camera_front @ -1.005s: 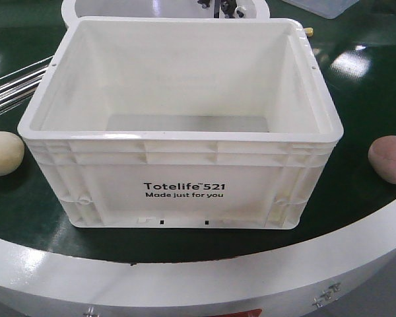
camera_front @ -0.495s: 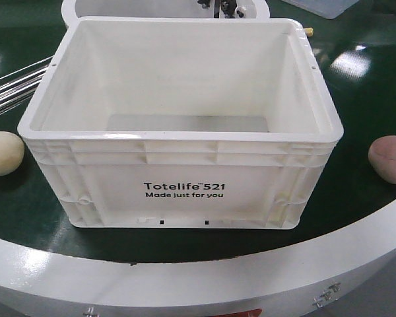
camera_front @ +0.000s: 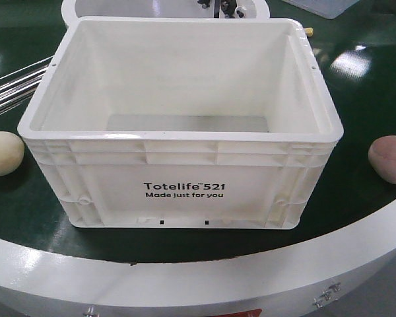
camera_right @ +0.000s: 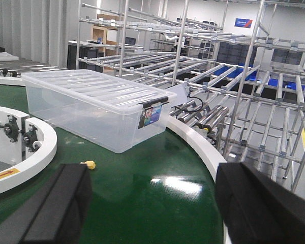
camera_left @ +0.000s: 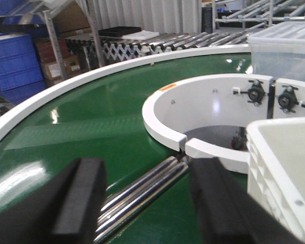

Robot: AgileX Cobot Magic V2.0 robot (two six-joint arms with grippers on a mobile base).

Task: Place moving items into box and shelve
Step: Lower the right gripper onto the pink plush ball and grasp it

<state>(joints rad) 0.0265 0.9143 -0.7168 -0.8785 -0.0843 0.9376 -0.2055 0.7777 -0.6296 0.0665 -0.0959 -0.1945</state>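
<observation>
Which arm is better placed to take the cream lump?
Left, likely: the cream lump lies left of the box, on the side of the steel rods facing the open left gripper.

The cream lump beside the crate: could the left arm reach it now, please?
Probably yes: the cream lump lies uncovered on the belt beside the crate; the left jaws stand open.

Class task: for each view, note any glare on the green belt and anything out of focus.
Front view: box sharp, glare on belt upper right. Left wrist view: left gripper blurred, belt sheen at left. Right wrist view: right gripper soft, glare between its fingers.
</observation>
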